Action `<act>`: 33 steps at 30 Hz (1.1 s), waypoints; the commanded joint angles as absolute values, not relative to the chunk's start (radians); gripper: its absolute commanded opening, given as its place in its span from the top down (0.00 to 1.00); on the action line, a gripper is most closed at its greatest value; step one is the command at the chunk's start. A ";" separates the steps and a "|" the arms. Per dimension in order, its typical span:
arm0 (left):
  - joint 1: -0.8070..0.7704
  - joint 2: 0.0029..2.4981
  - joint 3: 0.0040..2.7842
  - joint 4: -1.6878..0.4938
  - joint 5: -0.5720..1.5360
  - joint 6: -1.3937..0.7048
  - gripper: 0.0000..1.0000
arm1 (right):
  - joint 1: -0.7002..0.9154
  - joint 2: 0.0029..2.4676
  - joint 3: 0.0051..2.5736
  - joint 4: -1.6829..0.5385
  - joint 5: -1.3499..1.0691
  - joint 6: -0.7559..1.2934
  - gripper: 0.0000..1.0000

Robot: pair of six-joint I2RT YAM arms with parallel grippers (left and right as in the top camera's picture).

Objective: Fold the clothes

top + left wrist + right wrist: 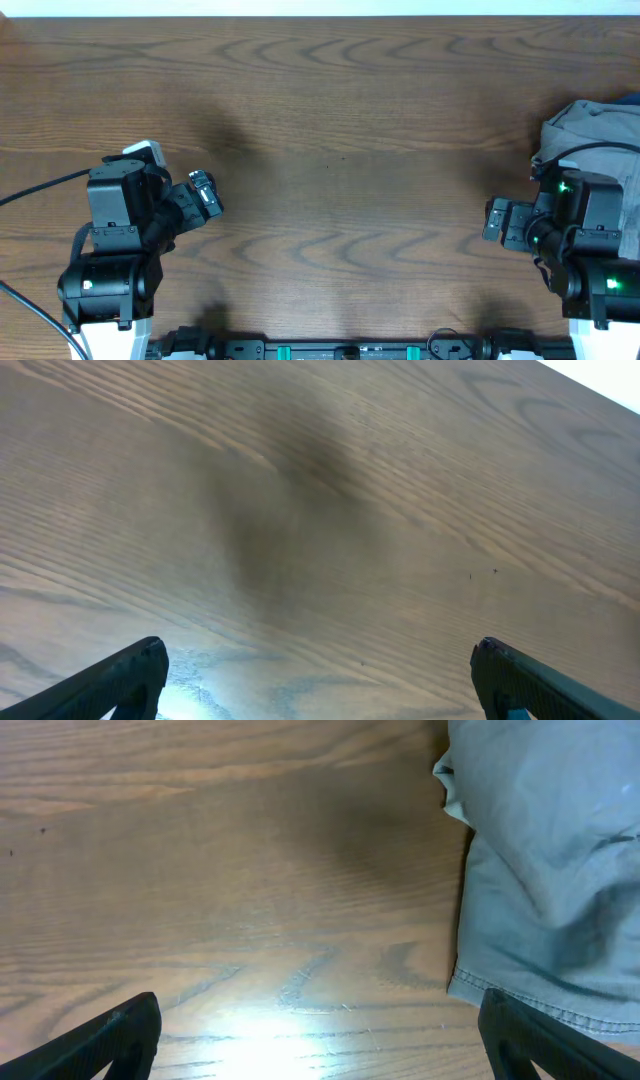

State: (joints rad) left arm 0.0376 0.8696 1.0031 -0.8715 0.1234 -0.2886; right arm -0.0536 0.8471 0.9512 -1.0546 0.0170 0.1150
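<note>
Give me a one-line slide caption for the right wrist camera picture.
Right gripper, jaws open, over the wooden table at the hemmed edge of rumpled grey shorts.

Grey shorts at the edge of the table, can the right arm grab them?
Probably yes. The shorts lie close beside the open right gripper, with nothing in between; it would just need to turn toward them.

Pose: left arm (pixel 112 235) folded back at the near-left corner of the tabletop. The left gripper (pixel 205 193) points toward table centre, its fingers (pixel 120 678) spread wide. Opposite, the right arm (pixel 590 240) is folded at the near-right corner. The right gripper (pixel 497 222) is aimed inward, with fingers (pixel 105 1042) also wide apart.
</note>
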 commanded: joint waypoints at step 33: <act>0.038 0.875 0.998 -0.873 0.111 -0.294 0.02 | 0.054 0.006 0.005 -0.077 -0.042 0.074 0.01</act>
State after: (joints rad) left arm 0.0376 0.8753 0.9997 -0.8734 0.1234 -0.2890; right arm 0.0456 0.0116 0.0387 -0.0738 -0.0032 0.0902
